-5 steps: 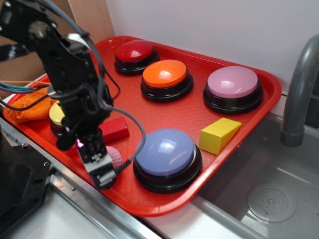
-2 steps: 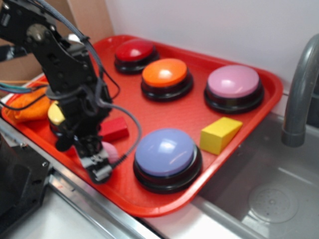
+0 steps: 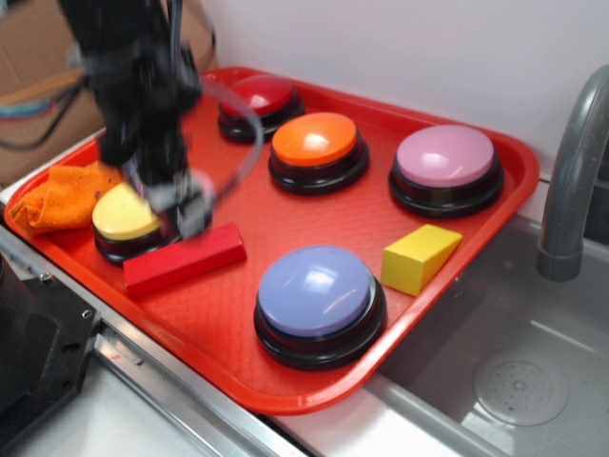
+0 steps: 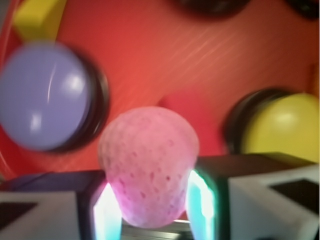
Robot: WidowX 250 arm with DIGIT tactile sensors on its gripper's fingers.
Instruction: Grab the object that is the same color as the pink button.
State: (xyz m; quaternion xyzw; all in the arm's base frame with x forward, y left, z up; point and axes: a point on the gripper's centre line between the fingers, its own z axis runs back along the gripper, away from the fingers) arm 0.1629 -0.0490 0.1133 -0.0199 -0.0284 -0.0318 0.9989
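Over the red tray (image 3: pixel 476 248) our gripper (image 4: pixel 150 200) is clamped on the pink ball (image 4: pixel 148 162), held up between its fingers (blurred in the exterior view), so we judge the grab done, the matching pink button (image 3: pixel 444 157) lying well apart.

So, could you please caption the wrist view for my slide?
Gripper clamps the pink dimpled ball above the red tray.
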